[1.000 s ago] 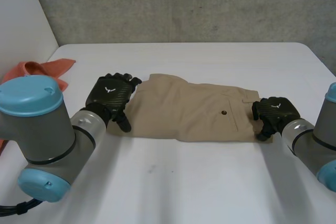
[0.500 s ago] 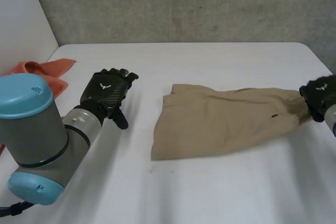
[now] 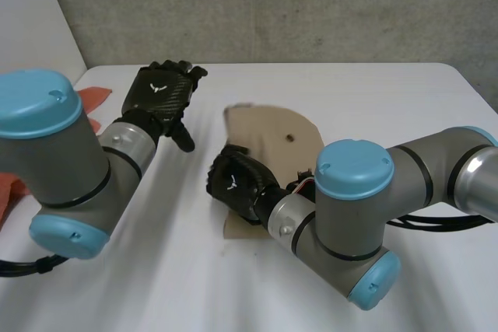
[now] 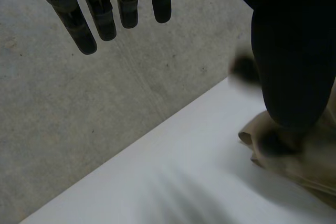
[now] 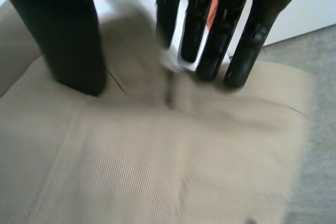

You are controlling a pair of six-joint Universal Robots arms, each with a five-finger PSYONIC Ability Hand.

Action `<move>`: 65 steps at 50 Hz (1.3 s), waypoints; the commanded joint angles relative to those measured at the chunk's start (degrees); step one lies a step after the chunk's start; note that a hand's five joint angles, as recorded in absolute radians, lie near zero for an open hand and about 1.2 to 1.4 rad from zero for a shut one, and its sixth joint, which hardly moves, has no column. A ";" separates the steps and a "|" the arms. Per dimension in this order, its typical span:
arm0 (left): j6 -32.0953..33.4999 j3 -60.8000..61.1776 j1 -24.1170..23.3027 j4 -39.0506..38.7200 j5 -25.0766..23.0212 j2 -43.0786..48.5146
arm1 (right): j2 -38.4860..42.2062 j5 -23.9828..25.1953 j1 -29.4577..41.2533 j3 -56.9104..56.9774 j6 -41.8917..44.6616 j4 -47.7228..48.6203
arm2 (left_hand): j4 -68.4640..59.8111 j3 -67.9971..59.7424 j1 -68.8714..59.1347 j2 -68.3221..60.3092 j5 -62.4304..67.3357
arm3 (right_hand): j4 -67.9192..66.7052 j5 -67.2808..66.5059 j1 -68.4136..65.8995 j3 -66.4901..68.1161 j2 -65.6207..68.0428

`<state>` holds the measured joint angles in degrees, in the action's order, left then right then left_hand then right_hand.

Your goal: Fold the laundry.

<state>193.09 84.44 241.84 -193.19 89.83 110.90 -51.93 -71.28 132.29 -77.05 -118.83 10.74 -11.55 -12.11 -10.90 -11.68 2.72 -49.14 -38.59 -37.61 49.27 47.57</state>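
Observation:
The tan shorts (image 3: 272, 134) lie doubled over in the middle of the white table (image 3: 373, 91), a dark button facing up. My right arm reaches across them. My right hand (image 3: 237, 184) carries the cloth's near left edge above the table. In the right wrist view its straight fingers (image 5: 220, 35) and spread thumb stand on the tan cloth (image 5: 157, 156) with a small crease between them, holding it. My left hand (image 3: 162, 92) hovers open to the back left of the shorts, touching nothing. In the left wrist view its fingers (image 4: 102, 14) are straight, and a corner of the shorts (image 4: 310, 166) lies past its thumb.
An orange cloth (image 3: 93, 99) lies at the table's left edge, partly behind my left arm. A grey concrete wall (image 3: 311, 5) runs behind the table's far edge. Bare table surface stretches to the right of the shorts and along the front.
My right hand swept from the table's right edge over to the left, carrying the shorts' end across and folding them over. My left hand drew back and up.

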 commanded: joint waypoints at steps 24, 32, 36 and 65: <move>-4.30 -23.53 -11.48 9.14 1.31 19.87 | -4.15 -0.79 -19.35 7.97 -54.31 -20.67 | 0.16 0.72 -0.49 0.29 -1.33 | 39.14 38.59 27.61 -39.27 -37.57; -3.77 -24.59 -11.31 15.02 4.47 25.05 | 1.20 -2.11 -18.56 9.55 -53.43 -20.67 | -0.18 0.38 -0.82 -0.05 -1.00 | 39.14 38.59 27.61 -39.27 -37.57; -3.07 -24.68 -11.31 17.14 5.97 26.38 | 3.41 -3.42 -18.47 10.26 -52.64 -20.85 | -0.01 0.55 -0.66 0.12 -1.16 | 39.14 38.59 27.61 -39.27 -37.57; 0.01 -21.78 -8.94 18.37 6.23 6.54 | -17.48 -14.57 -19.43 6.48 -45.69 -16.63 | 0.49 1.05 -0.15 0.63 -1.67 | 39.14 38.59 27.61 -39.27 -37.57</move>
<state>194.03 59.93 230.81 -174.74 95.77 128.14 -59.69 -82.42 113.11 -69.05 -162.77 -8.27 -11.55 -12.11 -10.90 -11.68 2.72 -13.12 -3.51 -9.91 11.71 12.28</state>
